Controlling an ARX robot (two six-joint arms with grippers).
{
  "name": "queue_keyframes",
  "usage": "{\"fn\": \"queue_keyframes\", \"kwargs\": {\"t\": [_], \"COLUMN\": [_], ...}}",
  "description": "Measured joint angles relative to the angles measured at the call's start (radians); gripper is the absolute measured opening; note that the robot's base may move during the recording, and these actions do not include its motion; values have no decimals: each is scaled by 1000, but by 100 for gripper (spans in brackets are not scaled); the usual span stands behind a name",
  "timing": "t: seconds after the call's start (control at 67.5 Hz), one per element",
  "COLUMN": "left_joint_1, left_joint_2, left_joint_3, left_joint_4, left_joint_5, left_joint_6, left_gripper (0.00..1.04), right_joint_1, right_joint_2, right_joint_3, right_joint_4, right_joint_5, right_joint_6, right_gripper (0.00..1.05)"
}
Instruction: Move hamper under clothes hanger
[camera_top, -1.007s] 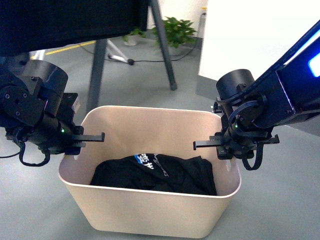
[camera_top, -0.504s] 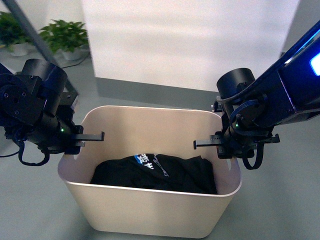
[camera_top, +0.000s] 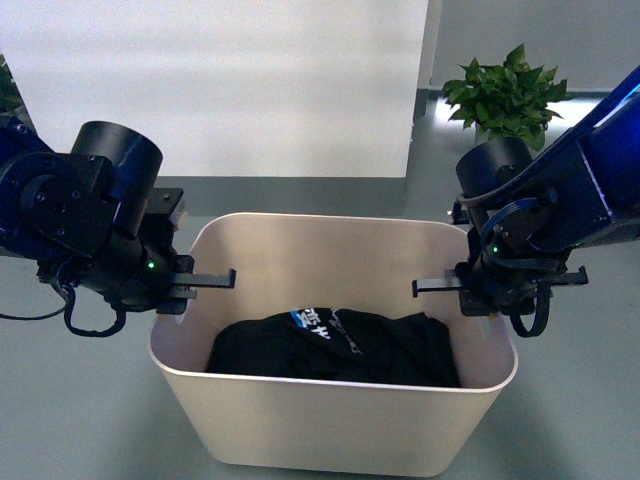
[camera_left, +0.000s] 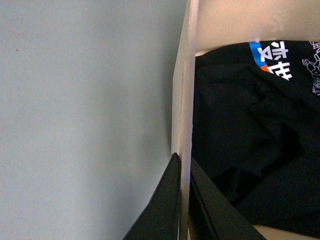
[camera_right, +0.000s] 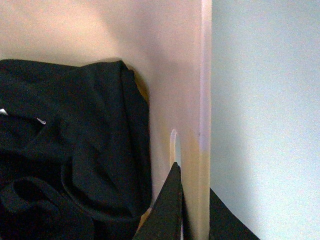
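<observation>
Front overhead; wrists close on hamper (camera_top: 340, 430)

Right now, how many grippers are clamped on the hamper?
2. The left gripper pinches the left short wall of the hamper; the right gripper pinches the opposite wall. No other gripper is in view.

Free room inside the hamper (camera_top: 330, 430) lies above the black garment (camera_top: 330, 352), between the left tool (camera_top: 195, 282) and right tool (camera_top: 455, 287), which grip its short walls. A white panel (camera_top: 220, 80) and a potted plant (camera_top: 505, 95) stand behind.
</observation>
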Motion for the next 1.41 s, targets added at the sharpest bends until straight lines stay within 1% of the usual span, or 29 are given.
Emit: {"fn": "queue_keyframes", "kwargs": {"t": [0.148, 0.311, 0.666, 1.214, 1.288, 1.407], "left_joint_1": [28, 46, 29, 33, 31, 31], "left_joint_2": [0, 0, 0, 0, 0, 0], "left_joint_3": [0, 0, 0, 0, 0, 0], "left_joint_4": [0, 0, 0, 0, -8, -11], "left_joint_5": [-25, -32, -21, -24, -55, -68], "left_joint_6": [-2, -2, -2, -2, 6, 11], "left_gripper": [4, 4, 4, 4, 4, 4], "right_joint_1": [27, 50, 28, 34, 34, 36], "right_joint_2": [-1, -2, -2, -2, -2, -1], "right_joint_3": [0, 0, 0, 0, 0, 0], "right_joint_4": [0, 1, 1, 1, 1, -18], "right_joint_5": [-28, -31, -23, -25, -26, -35], "right_joint_6": [-2, -1, -1, -2, -1, 110], "right_gripper": [3, 3, 3, 3, 3, 3]}}
